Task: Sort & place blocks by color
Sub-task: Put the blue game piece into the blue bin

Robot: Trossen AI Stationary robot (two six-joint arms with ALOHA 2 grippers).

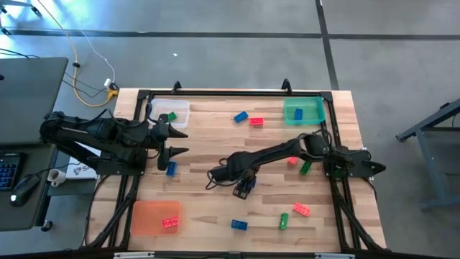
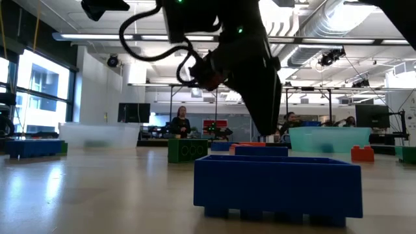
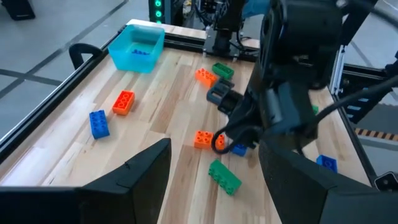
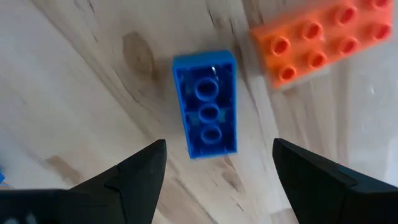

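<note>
My right gripper (image 1: 244,188) is open and reaches to the table's middle. In the right wrist view it (image 4: 219,143) hovers above a blue block (image 4: 205,104) that lies studs-down on the wood, one finger on either side and neither touching it. An orange-red block (image 4: 320,40) lies just beside the blue one. My left gripper (image 1: 183,142) waits open at the table's left, near another blue block (image 1: 170,168). Loose blocks lie around: blue (image 1: 240,116), red (image 1: 256,121), red (image 1: 292,161), green (image 1: 305,167), red (image 1: 300,209), green (image 1: 283,221), blue (image 1: 238,225).
A clear tray (image 1: 169,108) at far left holds a green block (image 1: 172,116). A green tray (image 1: 314,108) at far right holds a blue block (image 1: 297,113). An orange tray (image 1: 147,216) at near left holds a red block (image 1: 170,224). Black rails frame the table.
</note>
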